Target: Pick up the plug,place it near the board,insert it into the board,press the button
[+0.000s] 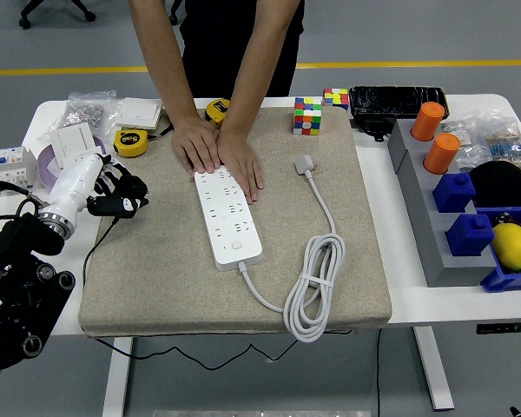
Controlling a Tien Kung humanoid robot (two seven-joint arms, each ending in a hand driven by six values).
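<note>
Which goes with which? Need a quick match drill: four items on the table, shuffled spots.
1 white plug
2 power strip
3 left hand
4 lemon

A under the person's hands at its far end
B blue bin at the table's right edge
C bare on the mat, right of the strip
D over the mat's left edge, holding a black plug

1-C, 2-A, 3-D, 4-B
</note>
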